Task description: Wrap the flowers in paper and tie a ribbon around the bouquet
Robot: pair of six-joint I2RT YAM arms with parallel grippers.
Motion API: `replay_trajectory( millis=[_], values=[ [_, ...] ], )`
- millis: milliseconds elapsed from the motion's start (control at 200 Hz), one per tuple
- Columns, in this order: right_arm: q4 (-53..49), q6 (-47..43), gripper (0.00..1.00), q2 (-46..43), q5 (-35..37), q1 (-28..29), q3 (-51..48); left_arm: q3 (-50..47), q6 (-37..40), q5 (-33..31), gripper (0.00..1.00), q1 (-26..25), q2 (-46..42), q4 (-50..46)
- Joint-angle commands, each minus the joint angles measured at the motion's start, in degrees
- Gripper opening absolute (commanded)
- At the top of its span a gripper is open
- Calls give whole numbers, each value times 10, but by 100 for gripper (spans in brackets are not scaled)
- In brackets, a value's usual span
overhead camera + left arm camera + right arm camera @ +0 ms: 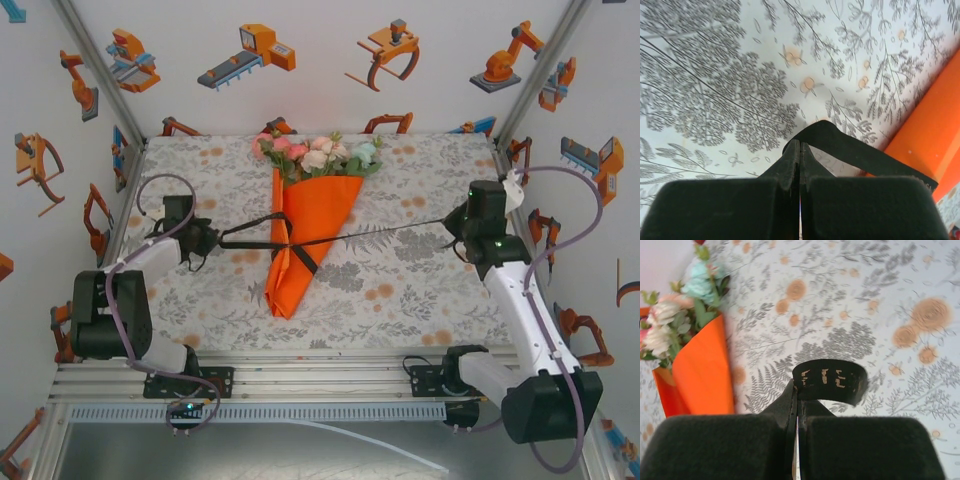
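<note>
The bouquet lies mid-table: pink, white and mint flowers at the far end, orange paper coned around the stems. A black ribbon crosses the cone at its middle and stretches taut to both sides. My left gripper is shut on the ribbon's left end, which loops out past the tips toward the paper. My right gripper is shut on the right end; a short curl with worn gold print sticks out past the tips. Flowers and paper sit at left in the right wrist view.
The floral tablecloth covers the table. White walls printed with orange robot pictures stand close on the left, right and back. An aluminium rail runs along the near edge, carrying both arm bases.
</note>
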Motion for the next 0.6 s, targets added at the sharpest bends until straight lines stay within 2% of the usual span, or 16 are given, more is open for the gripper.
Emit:
replay_trajectory(
  millis=[0,240,370,451,511,556,596],
  values=[
    [-20,40,0,-13,27,-42,-29,-14,23,-29,0,25,-13,-13],
    [-44,44,0,-32,71,-96,-60,-31,24,-38,0,72,-16,-8],
    [-45,42,0,-33,67,-127,-63,-43,22,-34,0,112,-27,-6],
    [-5,23,0,-25,15,-127,-67,-46,61,18,0,117,-34,36],
    [26,24,0,-11,-45,-127,-74,-46,86,115,0,104,-30,97],
    [48,24,0,2,-83,-127,-78,-31,71,174,0,80,-26,93],
    [54,28,0,12,-104,-126,-76,-8,45,179,10,45,-30,35]
  ],
)
